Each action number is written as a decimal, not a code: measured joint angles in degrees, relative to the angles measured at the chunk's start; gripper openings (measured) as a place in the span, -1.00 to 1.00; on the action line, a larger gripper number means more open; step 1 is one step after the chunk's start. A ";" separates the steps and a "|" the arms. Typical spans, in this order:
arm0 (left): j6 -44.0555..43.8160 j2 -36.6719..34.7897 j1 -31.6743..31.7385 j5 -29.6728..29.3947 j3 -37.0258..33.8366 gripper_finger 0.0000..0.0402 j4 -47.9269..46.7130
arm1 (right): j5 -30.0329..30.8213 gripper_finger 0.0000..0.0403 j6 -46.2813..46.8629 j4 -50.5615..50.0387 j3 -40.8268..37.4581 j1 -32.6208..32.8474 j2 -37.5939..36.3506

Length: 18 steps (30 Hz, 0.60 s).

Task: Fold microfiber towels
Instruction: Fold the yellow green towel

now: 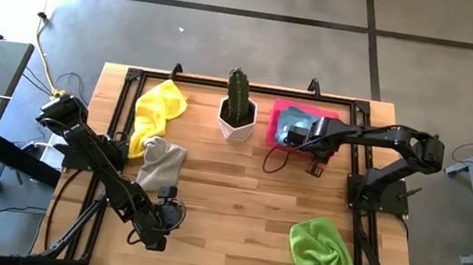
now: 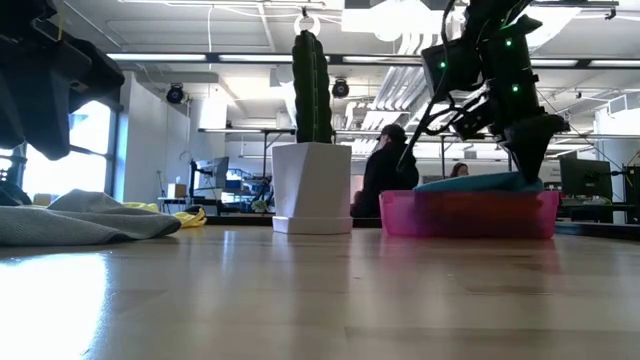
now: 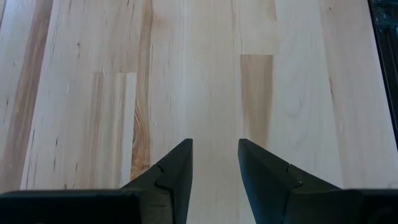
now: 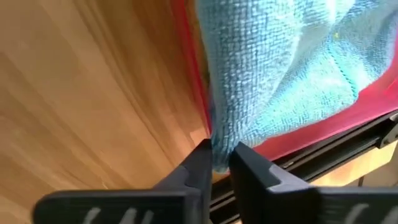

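Light blue towel (image 4: 280, 74) lies in the pink tray (image 1: 278, 140) at the counter's (image 1: 235, 215) far edge; your right hand (image 4: 220, 163) is pinched on its hem. Expect limp, light cloth, so take corners. Left hand (image 3: 214, 163) hangs open near the grey towel (image 1: 162, 163)

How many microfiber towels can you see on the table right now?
4. A yellow microfiber towel and a grey one lie at the far left, a lime green one at the near right, and a light blue one sits in the pink tray under the right gripper. Others may be hidden.
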 joint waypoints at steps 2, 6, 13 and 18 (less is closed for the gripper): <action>0.00 0.00 0.00 -0.04 0.00 -0.40 0.02 | 0.05 -0.65 0.17 -0.26 0.00 0.28 0.00; -0.07 0.00 -0.07 -0.02 0.00 -0.40 0.02 | 1.32 -0.41 3.04 -4.91 0.65 0.31 0.02; -0.02 0.00 -0.17 -0.58 0.00 -0.40 0.16 | -0.37 -0.23 16.21 -17.61 5.15 2.24 -1.05; -0.02 0.00 -0.20 -1.20 0.00 -0.40 0.41 | -15.27 -0.23 31.61 -13.76 4.53 10.45 -3.46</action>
